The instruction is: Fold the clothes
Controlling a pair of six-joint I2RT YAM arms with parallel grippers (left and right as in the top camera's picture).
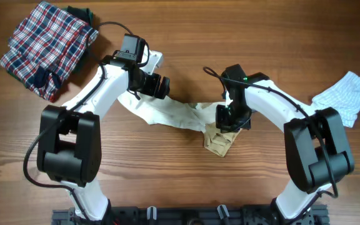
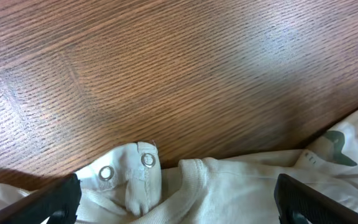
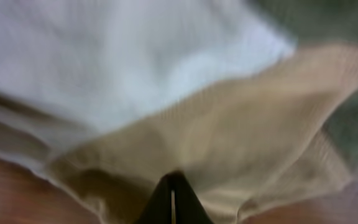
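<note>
Folding barely begun: cream top (image 1: 167, 114) lies crumpled.
Left gripper (image 1: 158, 86) jaws wide, empty; right gripper (image 1: 227, 122) jaws pinch its tan sleeve (image 1: 220, 144); striped garment (image 1: 349, 97) untouched.

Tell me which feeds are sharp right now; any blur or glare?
Right wrist: badly blurred, the cream-white top is only soft shapes beyond the shut right gripper. Left wrist: sharp, snaps crisp, mild sheen on the table. Overhead: sharp, evenly lit.
</note>
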